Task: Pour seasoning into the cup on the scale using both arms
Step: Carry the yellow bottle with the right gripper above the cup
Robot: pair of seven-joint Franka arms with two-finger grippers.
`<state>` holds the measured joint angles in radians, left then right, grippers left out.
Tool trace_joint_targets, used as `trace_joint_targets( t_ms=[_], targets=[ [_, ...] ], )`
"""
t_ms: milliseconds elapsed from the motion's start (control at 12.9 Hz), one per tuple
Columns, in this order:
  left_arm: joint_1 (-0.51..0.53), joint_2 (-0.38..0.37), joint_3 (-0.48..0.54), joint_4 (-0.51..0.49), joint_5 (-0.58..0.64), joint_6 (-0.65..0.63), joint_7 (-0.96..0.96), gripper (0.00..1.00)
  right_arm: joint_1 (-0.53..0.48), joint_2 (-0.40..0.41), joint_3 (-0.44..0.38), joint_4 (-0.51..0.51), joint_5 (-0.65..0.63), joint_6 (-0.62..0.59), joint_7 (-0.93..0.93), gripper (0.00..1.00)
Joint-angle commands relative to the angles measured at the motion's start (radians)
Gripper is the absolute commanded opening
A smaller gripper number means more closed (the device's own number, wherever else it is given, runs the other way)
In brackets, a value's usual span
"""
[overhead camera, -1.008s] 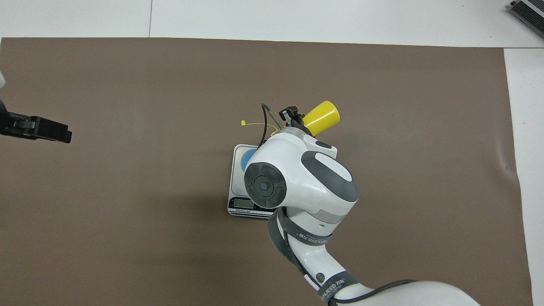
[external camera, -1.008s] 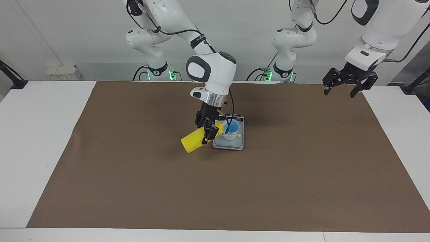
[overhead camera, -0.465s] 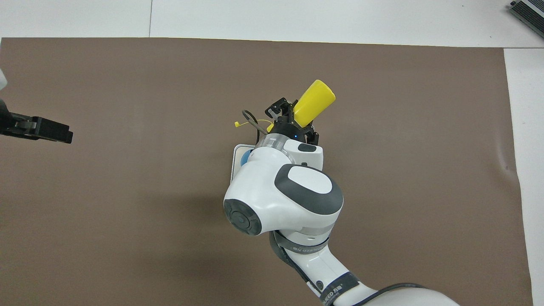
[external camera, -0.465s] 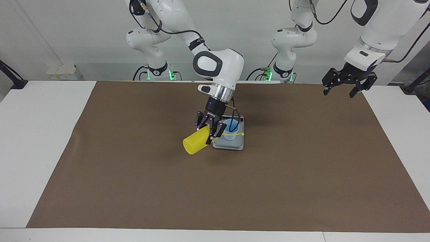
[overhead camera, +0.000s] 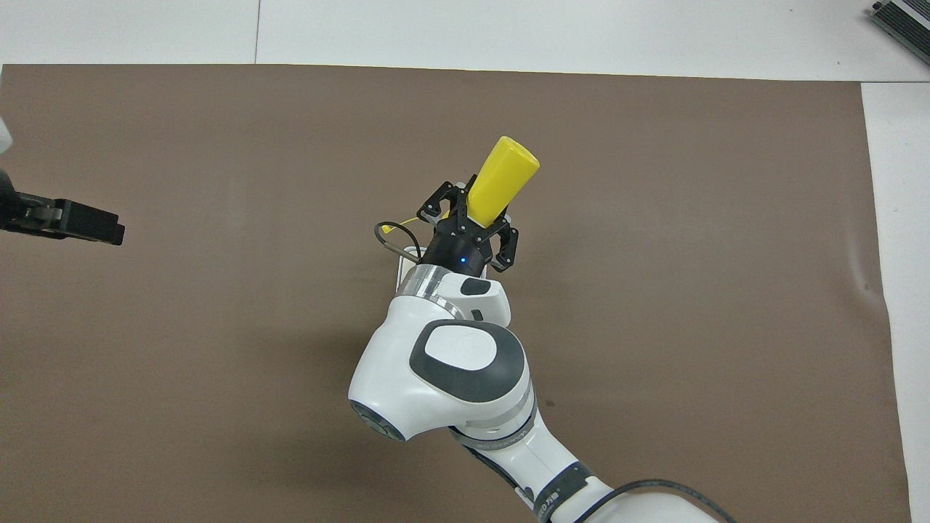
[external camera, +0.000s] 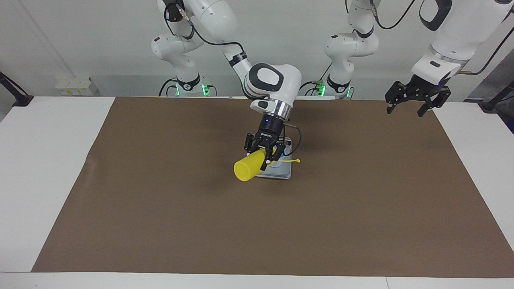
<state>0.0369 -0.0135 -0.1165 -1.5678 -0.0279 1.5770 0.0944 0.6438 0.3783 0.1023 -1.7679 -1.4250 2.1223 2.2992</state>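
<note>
My right gripper is shut on the yellow seasoning bottle near its neck. It holds the bottle tilted over the scale, nozzle end toward the cup and base up and outward. The bottle also shows in the overhead view with the right gripper around it. The bottle's tethered lid hangs out to the side. The cup on the scale is almost wholly hidden by the gripper and bottle. My left gripper is open and empty, waiting in the air over the left arm's end of the table.
A brown mat covers most of the white table. Only the scale and cup stand on it.
My right arm has swung its wrist round and shifted toward the left arm's end, turning the bottle so its base points farther from the robots. The left arm has not moved.
</note>
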Motion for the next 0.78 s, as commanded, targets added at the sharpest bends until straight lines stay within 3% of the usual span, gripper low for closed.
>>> trace_joint_targets(
  t_ms=[0, 698],
  targets=[
    [0.005, 0.001, -0.003, 0.000, -0.010, -0.005, -0.007, 1.00, 0.000, -0.022, -0.001, -0.019, -0.113, -0.011, 0.016, 0.00],
    [0.001, 0.001, -0.002, 0.000, -0.010, 0.003, -0.009, 1.00, 0.013, -0.033, 0.001, -0.044, -0.131, -0.016, 0.016, 0.00]
  ],
)
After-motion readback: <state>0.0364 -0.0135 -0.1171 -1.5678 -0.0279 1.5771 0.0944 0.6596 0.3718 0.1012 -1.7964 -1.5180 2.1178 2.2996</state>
